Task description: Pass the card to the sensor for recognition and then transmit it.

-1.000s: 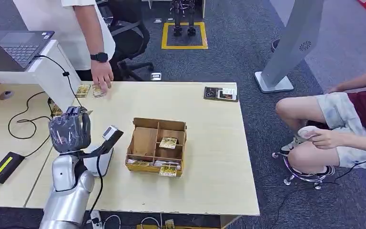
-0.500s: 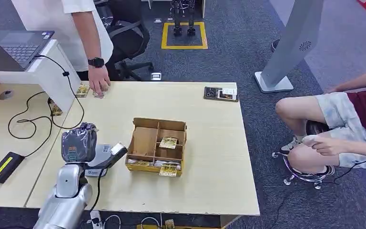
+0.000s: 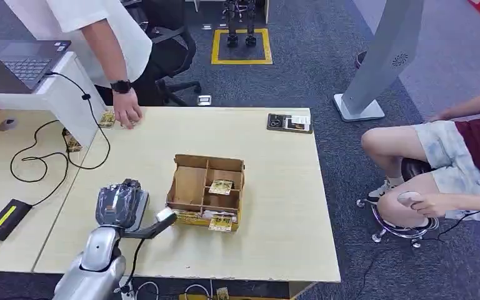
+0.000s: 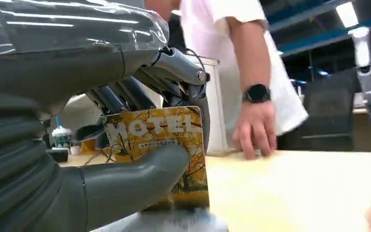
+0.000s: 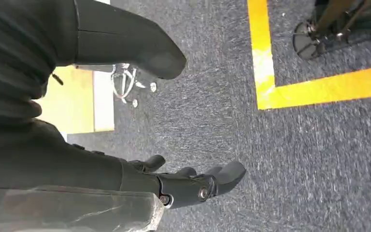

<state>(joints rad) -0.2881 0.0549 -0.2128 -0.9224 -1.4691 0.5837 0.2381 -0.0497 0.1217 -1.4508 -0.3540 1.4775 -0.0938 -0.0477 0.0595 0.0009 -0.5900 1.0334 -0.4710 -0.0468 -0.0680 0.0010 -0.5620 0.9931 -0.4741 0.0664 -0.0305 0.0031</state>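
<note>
My left hand (image 3: 119,204), wrapped in clear plastic, hangs low over the near left part of the table, right above the white sensor box (image 3: 142,208), which it mostly hides. In the left wrist view the left hand (image 4: 125,186) pinches a yellow card (image 4: 188,145) printed "MOTEL" between thumb and fingers. The card stands upright, its lower edge just over the blurred white sensor box (image 4: 174,223). My right hand (image 5: 193,186) hangs over grey carpet with its fingers apart and nothing in it.
A cardboard divider box (image 3: 190,187) holding several yellow cards stands at mid-table, right of my left hand. A standing person's hand (image 3: 127,115) rests on cards (image 3: 107,119) at the far left edge. Cables (image 3: 37,159) and a black device (image 3: 4,219) lie left. A person sits at right.
My left hand has come down and nearer with the card, from above the table to just over the sensor box. The standing person's hand stays by the far cards.
</note>
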